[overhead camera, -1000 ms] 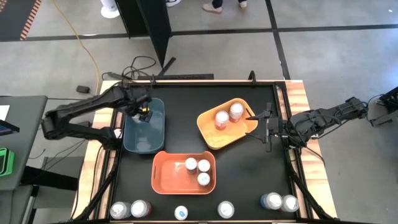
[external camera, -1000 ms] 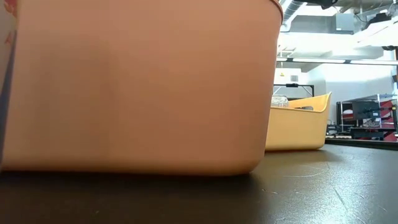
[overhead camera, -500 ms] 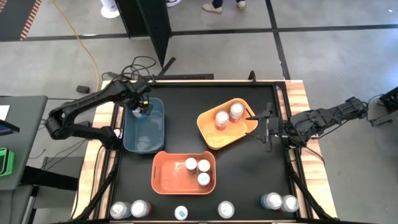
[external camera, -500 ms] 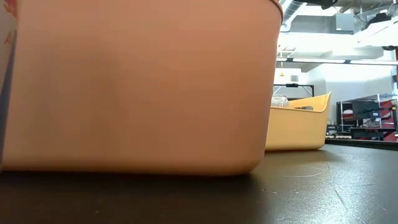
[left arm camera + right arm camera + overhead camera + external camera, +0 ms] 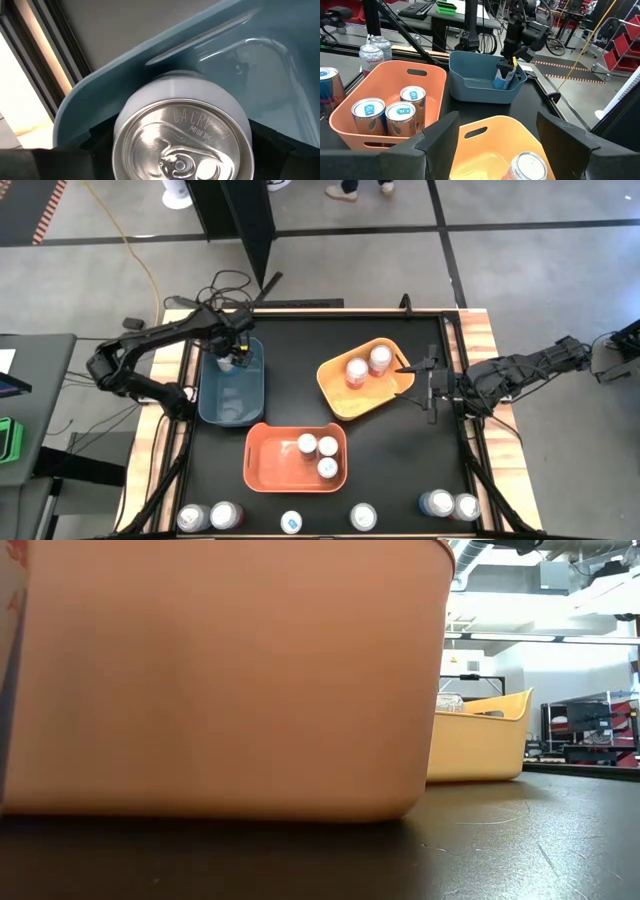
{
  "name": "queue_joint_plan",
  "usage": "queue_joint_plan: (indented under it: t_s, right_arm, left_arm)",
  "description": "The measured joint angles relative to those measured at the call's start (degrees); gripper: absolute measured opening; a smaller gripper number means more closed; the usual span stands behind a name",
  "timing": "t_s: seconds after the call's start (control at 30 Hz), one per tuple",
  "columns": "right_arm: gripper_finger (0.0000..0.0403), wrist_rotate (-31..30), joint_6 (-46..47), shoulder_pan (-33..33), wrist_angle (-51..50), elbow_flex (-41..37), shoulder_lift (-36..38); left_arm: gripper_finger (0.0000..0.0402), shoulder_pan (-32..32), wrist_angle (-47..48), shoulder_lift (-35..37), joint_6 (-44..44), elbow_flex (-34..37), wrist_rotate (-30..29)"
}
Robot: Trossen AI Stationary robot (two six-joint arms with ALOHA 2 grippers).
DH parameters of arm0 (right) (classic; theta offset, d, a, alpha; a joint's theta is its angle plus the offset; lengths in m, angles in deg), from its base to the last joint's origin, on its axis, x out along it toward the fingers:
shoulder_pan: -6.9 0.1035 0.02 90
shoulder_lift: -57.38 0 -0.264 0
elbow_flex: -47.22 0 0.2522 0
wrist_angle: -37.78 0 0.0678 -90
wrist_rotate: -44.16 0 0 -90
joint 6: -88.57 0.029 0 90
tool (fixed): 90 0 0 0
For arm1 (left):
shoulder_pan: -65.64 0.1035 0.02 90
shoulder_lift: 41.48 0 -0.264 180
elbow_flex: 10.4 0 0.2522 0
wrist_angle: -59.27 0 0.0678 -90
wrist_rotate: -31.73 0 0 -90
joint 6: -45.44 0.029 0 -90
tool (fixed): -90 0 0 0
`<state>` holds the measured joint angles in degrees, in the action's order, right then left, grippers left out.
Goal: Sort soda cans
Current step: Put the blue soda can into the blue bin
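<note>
Holding a can over the blue bin

Gripping a pale silver-white soda can (image 5: 182, 132), the left claw (image 5: 230, 360) hangs at the far corner of the blue bin (image 5: 252, 385), and the can is partly inside the bin, near its wall. In the left wrist view the two dark fingers (image 5: 267, 145) press on both sides of the can, and its silver top with the pull tab faces the camera. From the right wrist view the can looks upright or a little tilted (I cannot tell if it touches the bin floor).

The right claw (image 5: 428, 383) waits with its fingers spread and nothing between them, just beside the yellow bin (image 5: 340, 395), at the right edge of the black surface (image 5: 400, 470). This yellow bin holds two pink-red cans (image 5: 357, 370). The orange bin (image 5: 270, 470), at the near middle of the surface, holds three blue-labelled cans (image 5: 317, 453) standing close together.

Six more cans (image 5: 363, 516) stand in a row along the near edge of the surface: two at the left, two in the middle, well apart, and two at the right.
</note>
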<state>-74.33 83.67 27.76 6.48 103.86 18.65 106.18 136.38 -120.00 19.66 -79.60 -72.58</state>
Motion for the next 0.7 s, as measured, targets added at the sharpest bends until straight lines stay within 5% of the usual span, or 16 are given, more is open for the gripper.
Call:
queue_joint_plan:
  t_s: [0.2,0.43,0.7]
  right_arm:
    - [0.0281,0.0,0.5,0.0,-0.1,0.0,0.0]
    - [0.0281,0.0,1.1,0.0,-0.3,0.0,0.0]
    - [0.0281,0.0,1.5,0.0,-0.5,0.0,0.0]
  left_arm:
    - [0.03,0.5,0.0,0.3,0.3,0.2,-0.4]
    - [0.0359,0.6,0.6,0.0,0.7,0.5,-2.6]
    - [0.0372,0.1,1.9,0.3,0.2,0.5,-3.9]
